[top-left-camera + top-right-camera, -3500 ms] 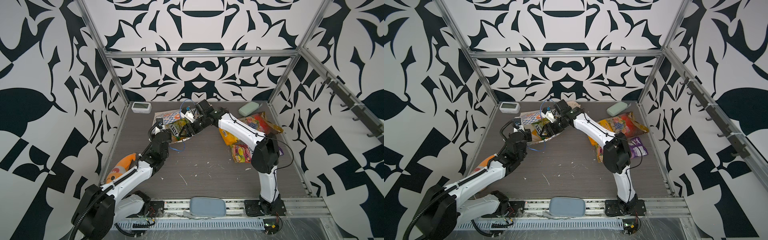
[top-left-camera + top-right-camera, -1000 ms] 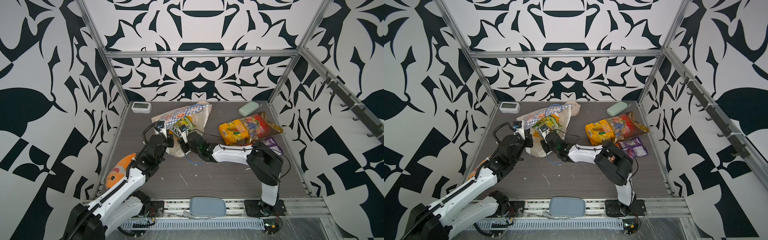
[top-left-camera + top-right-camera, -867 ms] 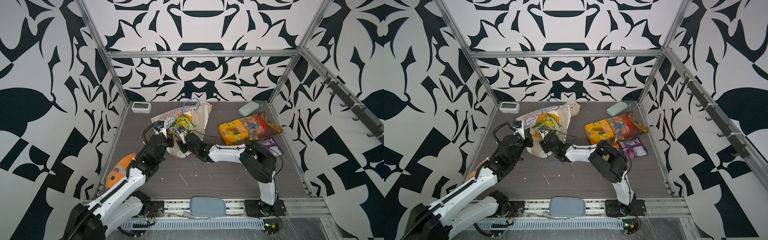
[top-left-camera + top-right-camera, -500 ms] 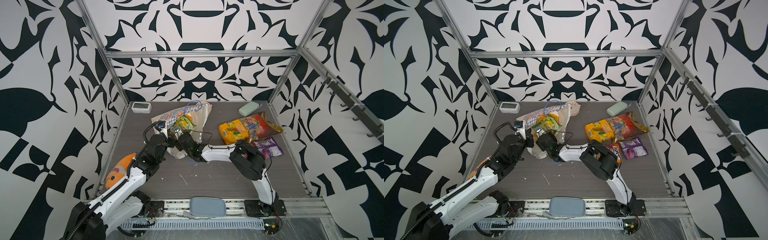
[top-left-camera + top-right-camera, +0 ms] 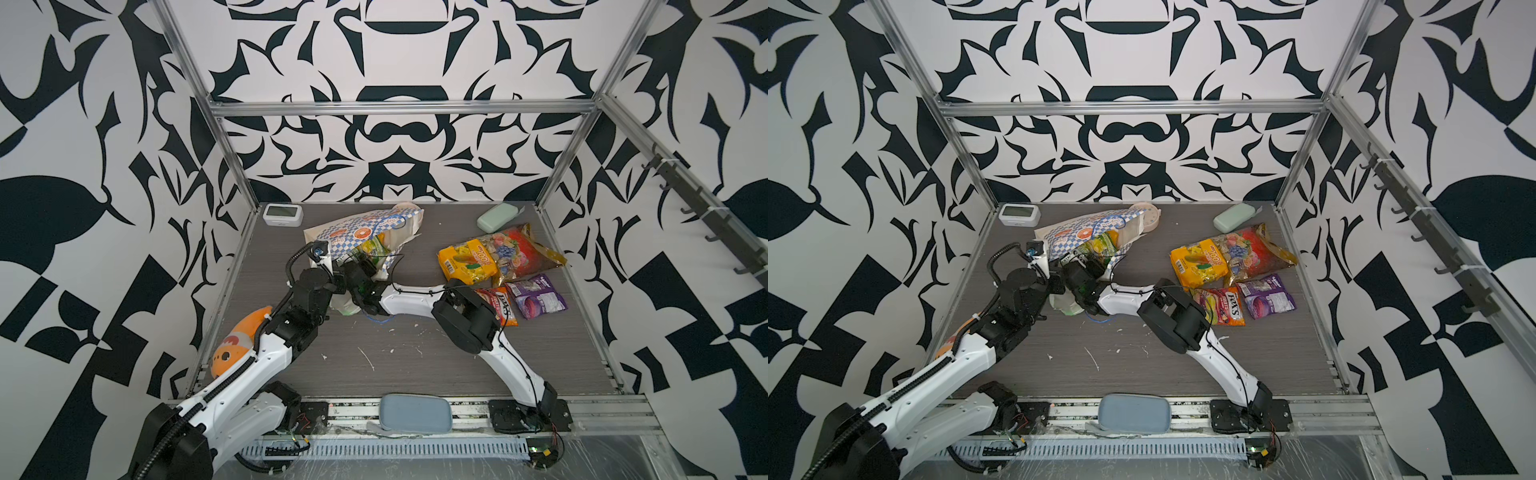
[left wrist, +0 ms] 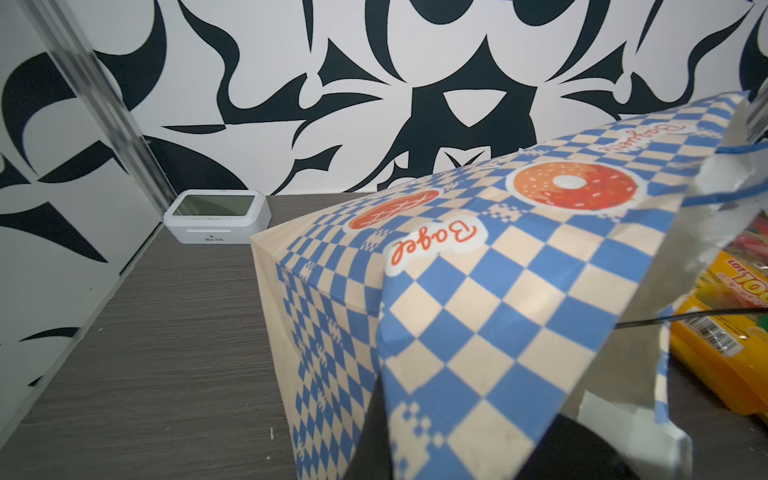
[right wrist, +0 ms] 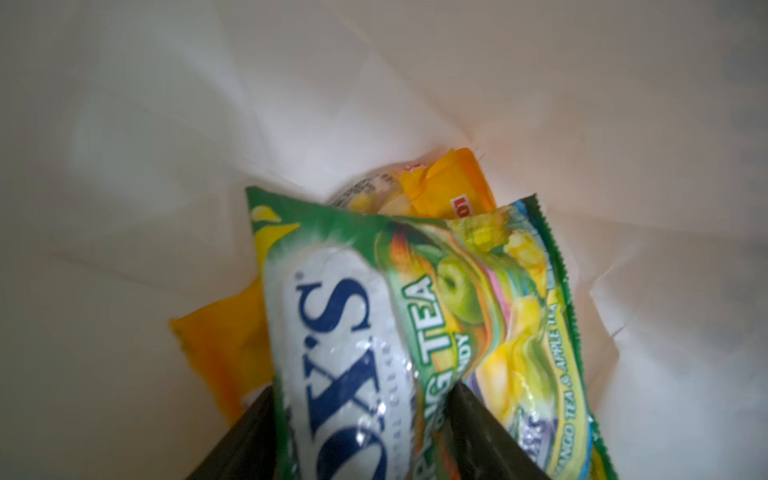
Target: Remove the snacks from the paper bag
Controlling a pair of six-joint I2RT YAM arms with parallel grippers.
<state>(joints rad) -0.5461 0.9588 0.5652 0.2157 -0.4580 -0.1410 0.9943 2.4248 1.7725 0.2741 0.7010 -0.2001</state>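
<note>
The paper bag (image 5: 353, 235) (image 5: 1071, 237) lies on its side at the back left, mouth toward the front. My left gripper (image 5: 338, 286) (image 6: 384, 449) is shut on the bag's checked flap. My right gripper (image 5: 362, 268) (image 7: 365, 415) reaches into the mouth. It is closing on the green-yellow FOX'S packet (image 7: 415, 316) (image 5: 1100, 247). A yellow-orange packet (image 7: 220, 332) lies deeper inside. On the right of the table lie a yellow packet (image 5: 465, 262), the clear multicoloured pack (image 5: 519, 251), the pink-orange FOX'S packet (image 5: 498, 305) and the purple packet (image 5: 538, 296).
A white digital clock (image 5: 282, 214) stands in the back left corner. A mint green case (image 5: 496, 218) lies at the back right, an orange plush fish (image 5: 237, 345) by the left wall. A blue-grey pad (image 5: 415, 411) sits on the front rail.
My right arm has swung its elbow leftward and pushed its gripper deeper into the bag mouth. The left gripper keeps hold of the flap.
</note>
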